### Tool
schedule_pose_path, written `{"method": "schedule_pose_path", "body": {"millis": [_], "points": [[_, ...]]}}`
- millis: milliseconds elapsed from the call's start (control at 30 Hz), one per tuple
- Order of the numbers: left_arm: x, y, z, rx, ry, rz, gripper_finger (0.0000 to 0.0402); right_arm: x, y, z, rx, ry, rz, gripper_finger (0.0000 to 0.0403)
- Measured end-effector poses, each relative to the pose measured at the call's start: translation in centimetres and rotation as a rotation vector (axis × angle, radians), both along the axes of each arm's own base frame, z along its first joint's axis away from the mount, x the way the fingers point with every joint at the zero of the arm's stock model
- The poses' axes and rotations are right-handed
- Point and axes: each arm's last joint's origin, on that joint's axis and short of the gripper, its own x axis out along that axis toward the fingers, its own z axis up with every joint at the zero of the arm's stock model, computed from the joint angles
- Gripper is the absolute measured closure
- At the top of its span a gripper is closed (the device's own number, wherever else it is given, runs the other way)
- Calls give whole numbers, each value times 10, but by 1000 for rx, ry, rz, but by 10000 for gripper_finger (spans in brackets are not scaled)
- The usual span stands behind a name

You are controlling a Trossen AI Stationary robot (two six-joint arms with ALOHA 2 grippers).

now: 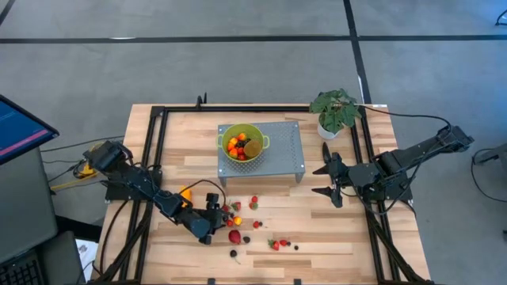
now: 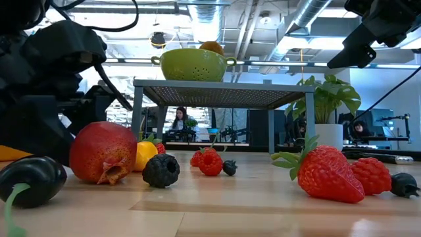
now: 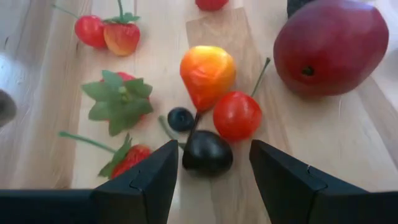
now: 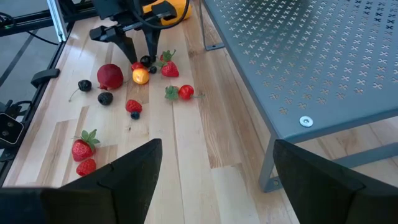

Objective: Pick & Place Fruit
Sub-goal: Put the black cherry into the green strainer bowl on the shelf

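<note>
Small fruit lies scattered on the wooden table's near middle. In the left wrist view a dark cherry (image 3: 206,152) rests on the wood next to a red cherry (image 3: 237,116), an orange-yellow fruit (image 3: 207,71) and a blueberry (image 3: 181,118). A large red round fruit (image 3: 329,46) lies beside them. My left gripper (image 3: 213,168) is open, low over the table, one finger on either side of the dark cherry without touching it. My right gripper (image 1: 326,180) hangs open above the table's right side, holding nothing.
A green colander (image 1: 224,133) holding fruit sits on a grey perforated stand (image 1: 285,150) at the far middle. A potted plant (image 1: 334,111) stands at the far right. Strawberries (image 2: 327,172) and a blackberry (image 2: 161,170) lie toward the near edge. An orange-yellow fruit (image 1: 184,192) lies behind the left arm.
</note>
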Motion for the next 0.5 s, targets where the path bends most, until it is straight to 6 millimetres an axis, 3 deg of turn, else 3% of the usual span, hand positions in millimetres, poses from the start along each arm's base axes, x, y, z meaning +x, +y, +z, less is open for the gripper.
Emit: {"method": "schedule_pose_path", "body": {"millis": [500], "points": [[2, -1, -1, -18, -19, -1, 220, 0, 0, 0, 0, 0, 0, 101]]}}
